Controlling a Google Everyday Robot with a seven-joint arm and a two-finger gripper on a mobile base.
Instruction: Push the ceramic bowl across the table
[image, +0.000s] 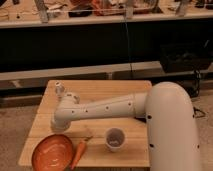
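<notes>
Objects on the desk (135, 90) number three: one ceramic bowl (52, 151), one carrot (79, 152) and one small white cup (115, 138). The bowl sits at the near left corner of the slatted wooden top, its rim close to both the near edge and the left edge. The carrot lies just beside the bowl on its right, angled away from the camera, close enough that I cannot tell whether the two touch. The cup stands upright further right, apart from the carrot and near the front edge.

The far half of the top, beyond the arm, is bare wood, and so is the strip along the right side behind the robot's large white shoulder.

The white arm (102, 109) stretches across the middle of the top from right to left, its wrist joint just behind the bowl. The hand (60, 89) is at the far left of the top, close behind the bowl; whether its fingers are open or closed cannot be told.

Behind the desk runs a dark cabinet under a long cluttered bench.
</notes>
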